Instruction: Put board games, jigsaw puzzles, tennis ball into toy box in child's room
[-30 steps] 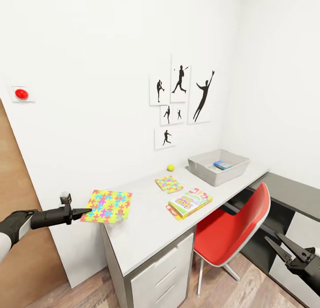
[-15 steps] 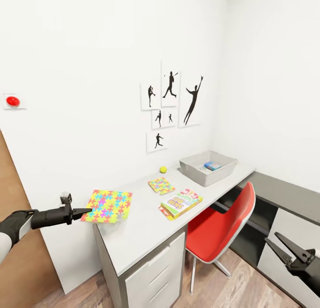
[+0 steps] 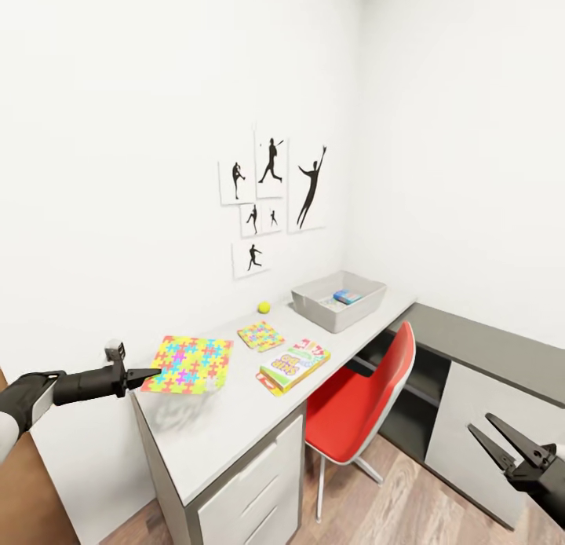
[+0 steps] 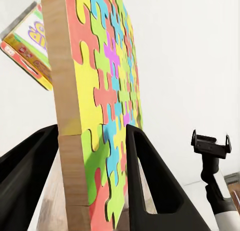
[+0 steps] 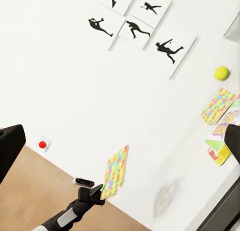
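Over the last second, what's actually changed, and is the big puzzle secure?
My whole body turned right: desk, toy box and wall prints slid left together, and the red wall button left the frame. The left gripper stays shut on the large jigsaw puzzle, held off the desk; the right gripper stays open.

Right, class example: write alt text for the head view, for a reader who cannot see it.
The robot's left hand holds a flat, multicoloured jigsaw puzzle over the near end of a grey desk. Further along lie a smaller jigsaw puzzle, a boxed board game, a yellow tennis ball and a grey toy box. The right hand hangs open beside a red chair.
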